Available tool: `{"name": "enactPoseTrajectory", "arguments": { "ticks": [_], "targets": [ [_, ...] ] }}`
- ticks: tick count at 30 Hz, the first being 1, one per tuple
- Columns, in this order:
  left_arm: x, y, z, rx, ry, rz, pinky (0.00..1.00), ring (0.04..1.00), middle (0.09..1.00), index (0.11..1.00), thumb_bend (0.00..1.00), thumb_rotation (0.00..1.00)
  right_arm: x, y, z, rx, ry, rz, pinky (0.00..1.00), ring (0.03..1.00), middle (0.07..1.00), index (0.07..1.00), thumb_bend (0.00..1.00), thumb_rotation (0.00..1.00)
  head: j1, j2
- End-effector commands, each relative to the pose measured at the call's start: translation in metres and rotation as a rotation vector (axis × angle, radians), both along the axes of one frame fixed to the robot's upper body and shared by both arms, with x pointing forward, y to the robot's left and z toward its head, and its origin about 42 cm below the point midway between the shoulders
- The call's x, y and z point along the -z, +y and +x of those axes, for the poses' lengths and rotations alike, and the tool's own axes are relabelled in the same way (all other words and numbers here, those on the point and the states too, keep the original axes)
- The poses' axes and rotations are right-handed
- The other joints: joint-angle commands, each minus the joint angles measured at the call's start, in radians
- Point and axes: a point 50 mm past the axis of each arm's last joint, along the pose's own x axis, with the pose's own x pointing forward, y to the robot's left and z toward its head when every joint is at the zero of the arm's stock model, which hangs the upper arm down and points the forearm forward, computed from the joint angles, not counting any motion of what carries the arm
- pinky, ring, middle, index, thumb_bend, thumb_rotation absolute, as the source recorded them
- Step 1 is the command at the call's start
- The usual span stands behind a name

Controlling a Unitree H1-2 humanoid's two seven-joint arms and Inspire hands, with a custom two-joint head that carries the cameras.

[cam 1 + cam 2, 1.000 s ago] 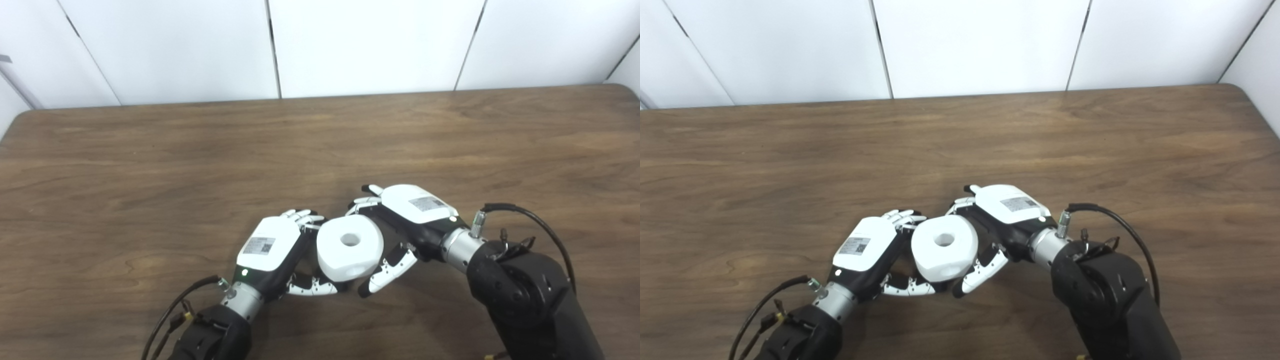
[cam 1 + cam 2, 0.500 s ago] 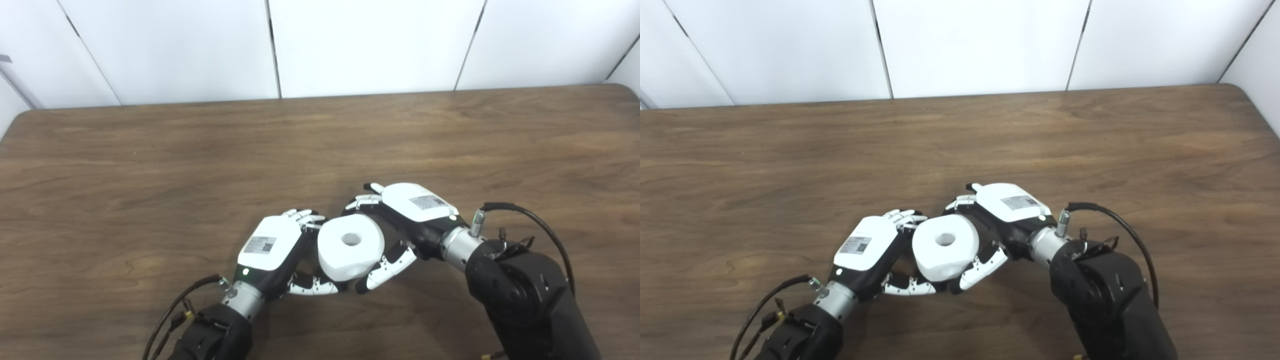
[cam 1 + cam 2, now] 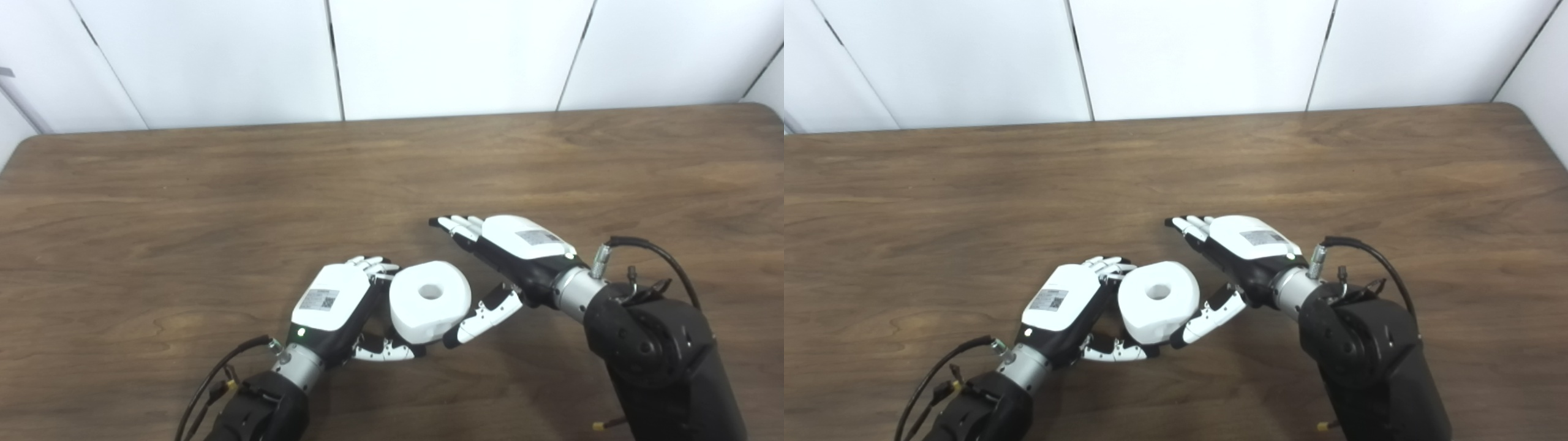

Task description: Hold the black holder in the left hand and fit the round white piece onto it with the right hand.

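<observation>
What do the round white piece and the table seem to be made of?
Round white piece: probably moulded plastic or foam; matte, uniform white, rounded edges, clean centre hole. Table: wood or wood-look laminate; brown grain streaks with a faint sheen. Which one cannot be told.

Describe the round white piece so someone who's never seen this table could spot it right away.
On the brown wooden table, look near the front edge, where two black-and-white robot hands meet. The round white piece sits between them, against the left hand, with the open right hand beside it. It is a thick, plain white disc with one round hole in its top face, unlike the jointed hands.
</observation>
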Motion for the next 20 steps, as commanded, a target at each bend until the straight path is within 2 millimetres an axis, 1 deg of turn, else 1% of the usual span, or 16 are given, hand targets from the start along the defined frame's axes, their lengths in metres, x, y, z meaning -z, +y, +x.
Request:
{"name": "enactPoseTrajectory", "arguments": {
  "ticks": [1, 9, 13, 20],
  "targets": [
    [0.019, 0.005, -0.008, 0.009, 0.099, 0.061, 0.87, 0.858, 0.783, 0.487, 0.52, 0.05, -0.019, -0.001, 0.001, -0.017, -0.063, 0.001, 1.00, 1.000, 1.000, 1.000, 1.00, 0.48, 0.003, 0.000],
    [0.017, 0.011, -0.009, -0.011, 0.103, 0.070, 0.87, 0.852, 0.785, 0.487, 0.52, 0.05, -0.035, -0.011, 0.000, -0.009, -0.005, -0.049, 1.00, 1.000, 1.000, 1.000, 1.00, 0.47, 0.010, 0.005],
    [0.016, 0.014, -0.009, -0.018, 0.108, 0.073, 0.86, 0.847, 0.784, 0.488, 0.52, 0.05, -0.040, -0.015, 0.000, 0.021, -0.039, -0.041, 1.00, 1.000, 1.000, 1.000, 1.00, 0.43, 0.010, 0.007],
    [0.014, 0.023, -0.008, -0.036, 0.119, 0.068, 0.86, 0.844, 0.786, 0.488, 0.52, 0.05, -0.042, -0.022, 0.002, 0.059, -0.066, -0.033, 1.00, 1.000, 1.000, 1.000, 1.00, 0.45, 0.019, 0.010]
  ]
}}
